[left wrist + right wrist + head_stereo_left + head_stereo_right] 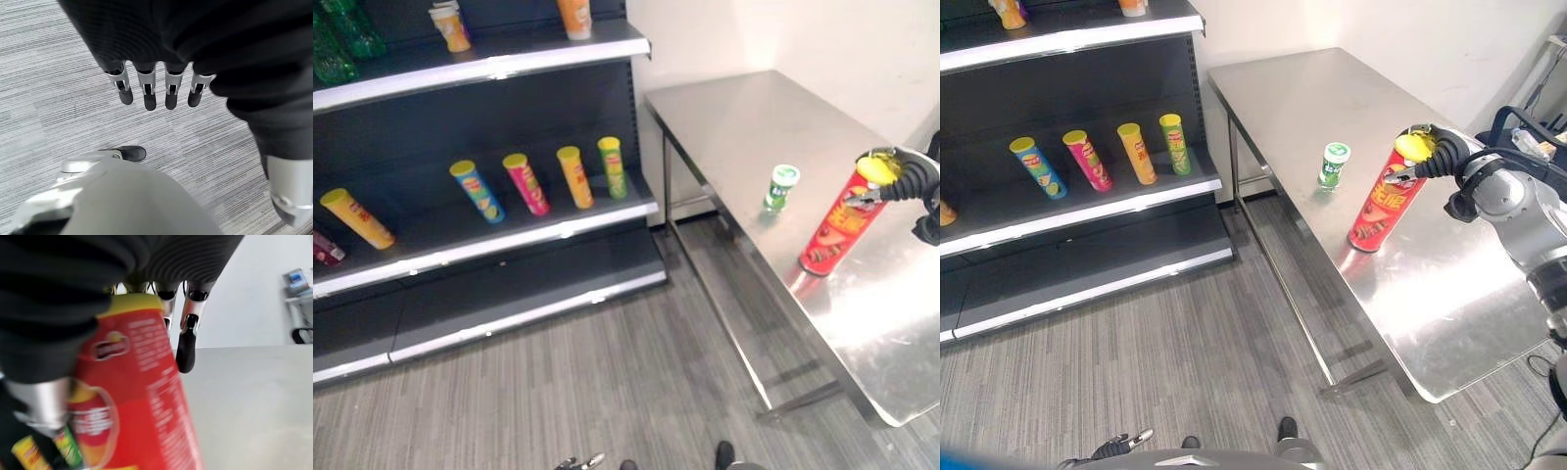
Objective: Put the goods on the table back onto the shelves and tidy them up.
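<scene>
A tall red chip can [832,230] with a yellow lid stands upright on the steel table [754,117], its base on the tabletop. My right hand [1442,157] is closing on its upper end; in the right wrist view the red can [142,406] lies between the fingers [186,350] and thumb. A small green and white can [781,188] stands upright just left of it. My left hand [146,88] hangs low over the floor, fingers straight and empty.
The dark shelf unit [489,240] stands to the left of the table. Its middle board carries a blue can [478,191], a pink can [526,183], an orange can [575,176], a green can [613,167] and a yellow can [356,217]. The upper board [489,64] holds cups and green bottles.
</scene>
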`<state>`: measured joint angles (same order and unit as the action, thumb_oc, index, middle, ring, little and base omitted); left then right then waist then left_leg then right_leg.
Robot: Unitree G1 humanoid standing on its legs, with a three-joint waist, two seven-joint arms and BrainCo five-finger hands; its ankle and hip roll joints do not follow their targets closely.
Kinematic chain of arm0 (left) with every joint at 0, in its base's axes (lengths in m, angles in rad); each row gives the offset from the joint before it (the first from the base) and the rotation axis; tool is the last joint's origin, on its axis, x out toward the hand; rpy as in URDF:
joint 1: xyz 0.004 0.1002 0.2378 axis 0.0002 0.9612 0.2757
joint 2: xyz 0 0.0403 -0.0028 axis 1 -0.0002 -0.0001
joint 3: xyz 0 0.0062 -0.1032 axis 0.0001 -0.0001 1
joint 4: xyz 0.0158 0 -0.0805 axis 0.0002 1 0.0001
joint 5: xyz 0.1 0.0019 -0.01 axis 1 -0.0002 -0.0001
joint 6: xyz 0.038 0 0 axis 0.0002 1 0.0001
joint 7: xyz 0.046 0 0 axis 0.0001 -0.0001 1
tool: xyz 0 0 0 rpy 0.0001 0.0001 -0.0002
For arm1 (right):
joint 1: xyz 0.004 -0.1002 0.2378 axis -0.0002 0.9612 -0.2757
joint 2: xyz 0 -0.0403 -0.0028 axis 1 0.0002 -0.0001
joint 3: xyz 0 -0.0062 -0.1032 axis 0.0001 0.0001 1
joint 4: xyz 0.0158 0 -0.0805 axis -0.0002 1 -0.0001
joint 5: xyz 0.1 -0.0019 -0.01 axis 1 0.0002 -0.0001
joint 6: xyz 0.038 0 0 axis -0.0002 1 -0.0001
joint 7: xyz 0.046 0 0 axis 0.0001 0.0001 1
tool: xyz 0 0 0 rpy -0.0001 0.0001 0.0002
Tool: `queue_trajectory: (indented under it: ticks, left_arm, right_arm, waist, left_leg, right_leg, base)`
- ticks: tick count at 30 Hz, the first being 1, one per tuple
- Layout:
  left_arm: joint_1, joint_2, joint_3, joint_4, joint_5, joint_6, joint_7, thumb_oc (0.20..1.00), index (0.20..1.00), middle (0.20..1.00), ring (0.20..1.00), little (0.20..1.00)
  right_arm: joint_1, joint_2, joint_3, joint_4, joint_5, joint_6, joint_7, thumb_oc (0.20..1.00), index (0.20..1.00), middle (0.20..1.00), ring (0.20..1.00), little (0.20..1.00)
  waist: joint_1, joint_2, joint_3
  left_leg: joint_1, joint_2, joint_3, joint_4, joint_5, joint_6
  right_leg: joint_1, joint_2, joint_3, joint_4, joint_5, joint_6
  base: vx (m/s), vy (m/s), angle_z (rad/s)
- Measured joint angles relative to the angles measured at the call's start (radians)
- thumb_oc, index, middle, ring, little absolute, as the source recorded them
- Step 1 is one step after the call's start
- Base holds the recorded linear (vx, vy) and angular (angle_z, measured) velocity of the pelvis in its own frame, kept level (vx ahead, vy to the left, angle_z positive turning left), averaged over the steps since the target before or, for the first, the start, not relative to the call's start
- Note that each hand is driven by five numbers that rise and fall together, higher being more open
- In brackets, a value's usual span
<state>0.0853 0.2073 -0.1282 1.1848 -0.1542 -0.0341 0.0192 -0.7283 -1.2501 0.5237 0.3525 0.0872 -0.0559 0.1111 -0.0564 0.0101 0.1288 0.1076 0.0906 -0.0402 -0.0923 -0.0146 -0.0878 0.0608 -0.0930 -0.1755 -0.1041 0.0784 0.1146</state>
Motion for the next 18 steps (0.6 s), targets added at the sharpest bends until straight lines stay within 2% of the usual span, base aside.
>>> queue_trajectory:
  ticks: [1, 3, 4, 5, 9, 13, 15, 16, 17, 18]
  left_arm:
    - [-0.003, -0.001, 0.010, -0.003, 0.001, 0.000, 0.001, 1.000, 1.000, 1.000, 1.000, 1.000]
    - [0.000, -0.005, 0.051, -0.002, 0.002, 0.000, 0.013, 1.000, 1.000, 1.000, 1.000, 1.000]
    - [0.002, -0.004, 0.049, -0.002, 0.003, 0.001, 0.017, 1.000, 1.000, 1.000, 1.000, 1.000]
    - [0.003, -0.008, 0.069, -0.008, 0.007, 0.001, 0.018, 1.000, 1.000, 1.000, 1.000, 1.000]
    - [0.006, -0.008, 0.074, -0.024, 0.016, 0.002, 0.019, 1.000, 1.000, 1.000, 1.000, 1.000]
    - [0.000, -0.005, 0.078, -0.044, 0.019, 0.001, 0.017, 1.000, 1.000, 1.000, 1.000, 1.000]
    - [-0.028, 0.007, 0.088, -0.058, 0.016, -0.004, 0.017, 1.000, 1.000, 1.000, 1.000, 1.000]
    - [-0.057, 0.016, 0.085, -0.067, 0.015, -0.005, 0.017, 1.000, 1.000, 1.000, 1.000, 1.000]
    - [-0.071, 0.016, 0.077, -0.065, 0.005, -0.006, 0.017, 1.000, 1.000, 1.000, 1.000, 1.000]
    - [-0.073, 0.013, 0.073, -0.061, 0.000, -0.004, 0.016, 1.000, 1.000, 1.000, 1.000, 1.000]
  right_arm:
    - [0.072, -0.019, -0.076, -0.064, -0.023, 0.001, -0.004, 0.200, 0.200, 0.200, 0.200, 0.200]
    - [0.258, -0.024, -0.311, -0.221, -0.090, -0.023, -0.061, 0.200, 0.200, 0.200, 0.200, 0.200]
    - [0.254, -0.025, -0.319, -0.231, -0.092, -0.031, -0.077, 0.200, 0.200, 0.200, 0.200, 0.200]
    - [0.347, -0.028, -0.448, -0.306, -0.149, -0.016, -0.101, 0.200, 0.200, 0.200, 0.200, 0.200]
    - [0.416, -0.014, -0.614, -0.386, -0.187, -0.034, -0.198, 0.200, 0.200, 0.200, 0.200, 0.200]
    - [0.407, 0.012, -0.643, -0.422, -0.199, -0.044, -0.238, 0.200, 0.200, 0.200, 0.200, 0.200]
    - [0.385, 0.015, -0.640, -0.441, -0.202, -0.057, -0.245, 0.200, 0.200, 0.200, 0.200, 0.200]
    - [0.376, 0.009, -0.642, -0.442, -0.205, -0.057, -0.249, 0.200, 0.200, 0.200, 0.200, 0.200]
    - [0.354, 0.005, -0.629, -0.444, -0.208, -0.057, -0.250, 0.200, 0.200, 0.200, 0.200, 0.200]
    - [0.318, 0.007, -0.600, -0.446, -0.208, -0.057, -0.256, 0.200, 0.200, 0.200, 0.200, 0.200]
  waist:
    - [0.002, 0.002, 0.001]
    - [0.000, 0.009, 0.004]
    - [-0.013, 0.012, 0.003]
    - [-0.019, 0.018, 0.008]
    - [-0.023, 0.039, 0.016]
    - [-0.017, 0.046, 0.025]
    - [-0.020, 0.010, 0.057]
    - [-0.024, -0.016, 0.076]
    - [-0.008, -0.047, 0.096]
    - [0.008, -0.049, 0.097]
  left_leg:
    - [0.000, 0.000, -0.002, 0.000, 0.000, 0.000]
    - [-0.003, -0.001, -0.002, 0.000, 0.000, 0.000]
    - [0.000, 0.000, 0.000, 0.000, 0.000, -0.001]
    - [-0.002, 0.002, -0.004, 0.000, 0.000, -0.001]
    - [-0.001, 0.004, -0.002, 0.000, 0.000, -0.001]
    - [-0.030, 0.006, -0.004, 0.046, 0.000, -0.011]
    - [-0.157, -0.029, -0.030, 0.237, 0.009, -0.036]
    - [-0.217, -0.049, -0.037, 0.317, 0.044, -0.090]
    - [-0.242, -0.044, -0.015, 0.320, 0.058, -0.108]
    - [-0.228, -0.001, 0.012, 0.284, 0.054, -0.107]
  right_leg:
    - [0.000, 0.000, -0.001, 0.000, -0.003, 0.002]
    - [-0.001, 0.000, -0.002, 0.000, -0.005, 0.001]
    - [0.000, 0.000, 0.000, 0.000, -0.006, 0.002]
    - [0.002, 0.000, -0.004, 0.000, -0.010, 0.004]
    - [0.002, 0.007, 0.000, 0.000, -0.014, 0.001]
    - [-0.003, 0.012, 0.006, 0.000, -0.018, -0.006]
    - [-0.019, 0.006, 0.018, 0.007, -0.025, -0.024]
    - [-0.021, -0.022, 0.022, 0.000, -0.025, -0.036]
    - [-0.021, -0.045, 0.000, 0.000, -0.020, -0.045]
    - [-0.018, -0.043, -0.009, 0.000, -0.017, -0.054]
  base:
    - [0.01, -0.033, 0.06]
    - [0.01, -0.063, 0.01]
    - [0.01, -0.091, 0.01]
    - [0.01, -0.072, 0.02]
    - [0.00, -0.066, -0.02]
    - [-0.10, -0.074, 0.06]
    - [-0.13, 0.012, 0.54]
    - [0.04, 0.097, 0.71]
    - [0.09, 0.144, 0.57]
    - [0.07, 0.090, 0.30]
